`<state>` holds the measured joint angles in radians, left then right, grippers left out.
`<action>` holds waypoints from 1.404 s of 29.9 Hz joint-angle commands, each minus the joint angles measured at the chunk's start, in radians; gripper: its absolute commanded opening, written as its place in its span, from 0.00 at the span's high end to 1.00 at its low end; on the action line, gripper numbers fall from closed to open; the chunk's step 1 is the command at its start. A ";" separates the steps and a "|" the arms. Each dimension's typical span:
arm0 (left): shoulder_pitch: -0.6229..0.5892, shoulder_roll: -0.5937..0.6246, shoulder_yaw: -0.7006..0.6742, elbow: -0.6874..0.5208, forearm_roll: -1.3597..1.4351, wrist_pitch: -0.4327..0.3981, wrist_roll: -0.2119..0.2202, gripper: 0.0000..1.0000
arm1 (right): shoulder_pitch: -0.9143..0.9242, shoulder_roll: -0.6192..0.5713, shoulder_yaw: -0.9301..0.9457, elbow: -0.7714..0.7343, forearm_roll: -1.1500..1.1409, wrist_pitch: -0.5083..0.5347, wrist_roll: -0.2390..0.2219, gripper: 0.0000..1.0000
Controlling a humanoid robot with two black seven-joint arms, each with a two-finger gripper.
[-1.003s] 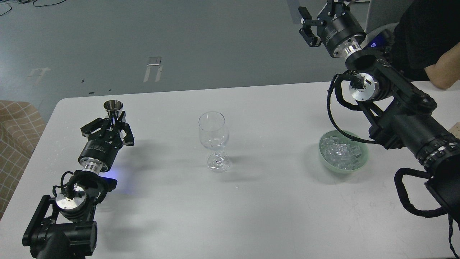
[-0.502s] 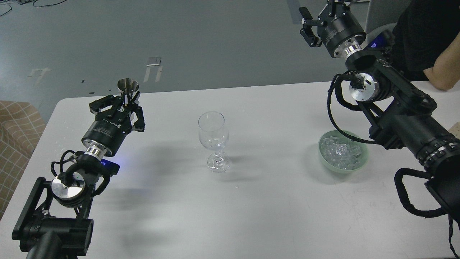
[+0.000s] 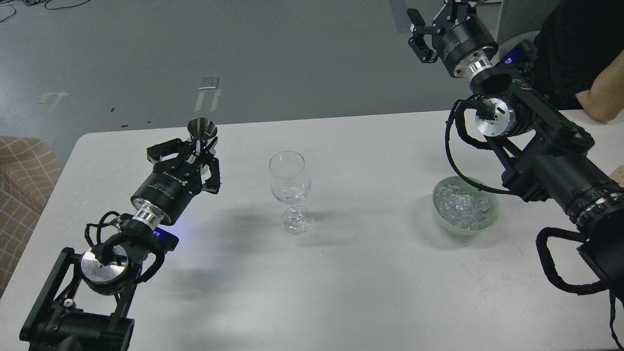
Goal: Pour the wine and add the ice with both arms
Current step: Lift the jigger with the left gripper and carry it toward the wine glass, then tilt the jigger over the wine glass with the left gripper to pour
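A clear wine glass [image 3: 290,187] stands upright near the middle of the white table [image 3: 341,273]. My left gripper [image 3: 197,151] is shut on a small steel measuring cup [image 3: 202,129] and holds it upright above the table, left of the glass. A pale green bowl [image 3: 492,219] at the right holds several clear ice cubes [image 3: 463,205]. My right gripper [image 3: 425,31] is open and empty, raised high beyond the table's far edge, well above and behind the bowl.
A person's bare forearm [image 3: 604,95] rests at the table's far right corner, behind my right arm. A tan checked seat [image 3: 24,185] stands off the table's left edge. Grey floor lies beyond the far edge.
My left gripper has lifted the steel cup and carried it up and to the right, toward the wine glass. My right arm has barely moved.
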<state>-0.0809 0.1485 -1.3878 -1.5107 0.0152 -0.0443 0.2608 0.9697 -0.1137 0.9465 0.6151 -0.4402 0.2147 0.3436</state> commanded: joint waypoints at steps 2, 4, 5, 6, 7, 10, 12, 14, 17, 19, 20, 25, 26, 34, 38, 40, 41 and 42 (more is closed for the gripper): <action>-0.003 -0.020 0.027 -0.029 0.040 0.046 0.000 1.00 | -0.003 0.002 0.000 0.003 0.000 0.000 0.000 0.00; -0.007 -0.020 0.033 -0.039 0.048 0.053 0.000 1.00 | -0.002 0.003 0.000 0.003 0.000 0.000 0.000 0.00; -0.007 -0.021 0.035 -0.042 0.052 0.064 0.000 1.00 | -0.002 0.003 0.001 0.003 0.000 0.000 0.000 0.00; -0.010 -0.021 0.038 -0.045 0.058 0.075 0.000 1.00 | 0.000 0.003 0.001 0.005 0.000 0.000 0.000 0.00; -0.011 -0.021 0.041 -0.046 0.063 0.080 0.000 1.00 | 0.000 0.003 0.001 0.005 0.000 0.000 0.000 0.00; -0.014 -0.010 0.055 -0.055 0.086 0.089 0.001 1.00 | 0.000 0.003 0.001 0.006 0.001 0.000 0.000 0.00; -0.014 -0.006 0.056 -0.057 0.092 0.087 0.003 1.00 | 0.000 0.005 0.001 0.006 0.001 0.000 0.000 0.00; -0.013 -0.006 0.056 -0.057 0.094 0.089 0.008 1.00 | 0.001 0.005 0.003 0.006 0.001 0.000 0.000 0.00; -0.011 -0.009 0.056 -0.062 0.097 0.089 0.008 1.00 | 0.004 0.005 0.001 0.006 0.001 0.000 0.000 0.00; -0.011 -0.012 0.056 -0.065 0.098 0.089 0.008 1.00 | 0.004 0.006 0.001 0.006 0.000 0.000 0.000 0.00; -0.011 -0.015 0.056 -0.071 0.098 0.089 0.009 1.00 | 0.004 0.006 0.001 0.006 0.001 0.000 0.000 0.00; -0.010 -0.021 0.056 -0.077 0.112 0.089 0.011 1.00 | 0.006 0.006 0.001 0.006 0.000 0.000 0.000 0.00; -0.010 -0.023 0.056 -0.077 0.117 0.089 0.012 1.00 | 0.006 0.006 0.001 0.006 0.001 0.000 0.000 0.00; -0.005 -0.020 0.056 -0.085 0.124 0.087 0.023 1.00 | 0.017 0.012 0.001 0.006 0.000 0.000 0.000 0.00; -0.005 -0.012 0.056 -0.086 0.126 0.087 0.021 1.00 | 0.024 0.012 0.001 0.005 0.000 0.000 0.000 0.00; -0.007 -0.007 0.056 -0.089 0.126 0.087 0.023 1.00 | 0.026 0.012 0.001 0.005 0.000 0.000 0.000 0.00; -0.003 -0.004 0.058 -0.092 0.130 0.087 0.023 1.00 | 0.026 0.015 0.001 0.005 0.000 0.000 0.000 0.00; -0.002 -0.003 0.058 -0.097 0.144 0.087 0.023 1.00 | 0.026 0.019 0.001 0.005 0.000 0.000 0.000 0.00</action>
<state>-0.0864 0.1398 -1.3314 -1.5994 0.1420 0.0431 0.2834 0.9948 -0.1007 0.9483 0.6199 -0.4403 0.2147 0.3436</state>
